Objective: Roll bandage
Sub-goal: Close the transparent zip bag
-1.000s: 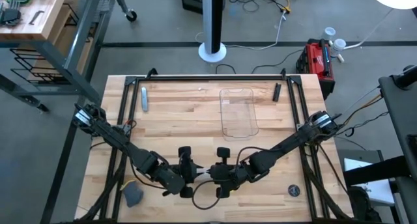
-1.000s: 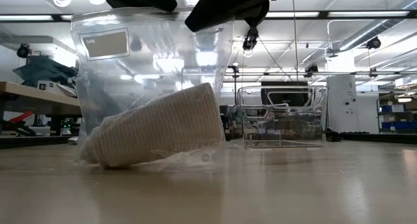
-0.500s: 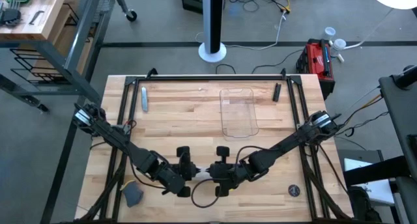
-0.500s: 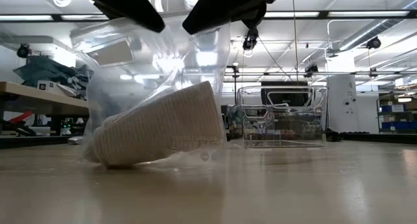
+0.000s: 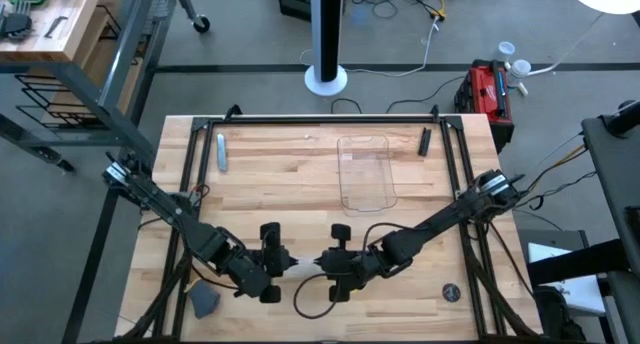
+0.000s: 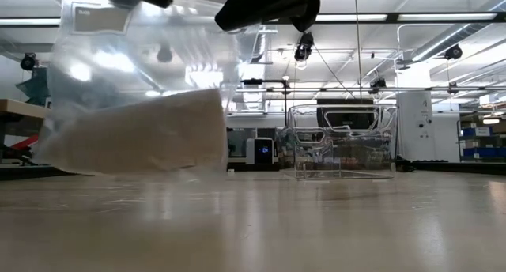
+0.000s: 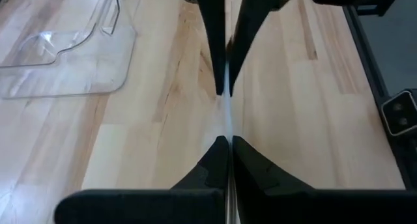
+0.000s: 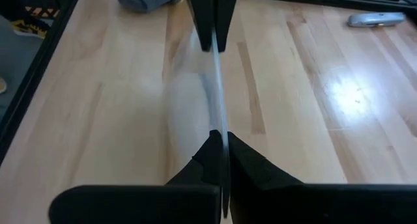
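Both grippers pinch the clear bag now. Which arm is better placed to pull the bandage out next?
Probably neither yet: left gripper and right gripper both stay shut on the wrapper edge, bandage inside; the right looks slightly nearer.

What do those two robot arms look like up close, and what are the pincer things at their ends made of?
Both arms are dark, nearly black, built of slim jointed segments, with thin black cables looping beside them. The left tool and right tool each end in two flat, tapering black fingers on a wide black bar. What they are made of cannot be told. No markings show.
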`<state>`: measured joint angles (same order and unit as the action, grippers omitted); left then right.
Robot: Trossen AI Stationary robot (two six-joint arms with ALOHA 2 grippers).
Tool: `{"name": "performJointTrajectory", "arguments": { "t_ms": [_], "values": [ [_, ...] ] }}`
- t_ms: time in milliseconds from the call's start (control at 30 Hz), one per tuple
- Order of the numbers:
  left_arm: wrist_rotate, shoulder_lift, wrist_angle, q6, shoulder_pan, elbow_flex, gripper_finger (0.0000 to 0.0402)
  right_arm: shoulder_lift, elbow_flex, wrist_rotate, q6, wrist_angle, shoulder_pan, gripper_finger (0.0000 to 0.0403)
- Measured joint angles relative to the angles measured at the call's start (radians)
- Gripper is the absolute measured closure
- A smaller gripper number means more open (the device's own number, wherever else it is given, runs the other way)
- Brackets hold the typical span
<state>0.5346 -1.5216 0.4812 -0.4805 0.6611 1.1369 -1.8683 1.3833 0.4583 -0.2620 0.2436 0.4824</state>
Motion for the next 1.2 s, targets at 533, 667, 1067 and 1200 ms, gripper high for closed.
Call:
{"name": "performJointTrajectory", "arguments": {
  "t_ms": [533,667,1067,1200],
  "values": [
    [-0.071,0.009,0.08,-0.086,0.023,0.0,0.0401,0.0,-0.003,-0.021,-0.007,0.017,0.002,0.0403],
    [-0.07,0.009,0.082,-0.088,0.023,0.0,0.0401,0.0,-0.003,-0.017,-0.034,0.054,0.002,0.0402],
    [-0.081,0.002,0.105,-0.128,0.034,-0.003,0.0401,0.007,-0.005,-0.024,-0.06,0.049,0.004,0.0293],
    [-0.078,0.002,0.065,-0.102,0.032,-0.002,0.0401,0.006,-0.004,-0.024,0.012,-0.158,0.012,0.0251]
  ]
}}
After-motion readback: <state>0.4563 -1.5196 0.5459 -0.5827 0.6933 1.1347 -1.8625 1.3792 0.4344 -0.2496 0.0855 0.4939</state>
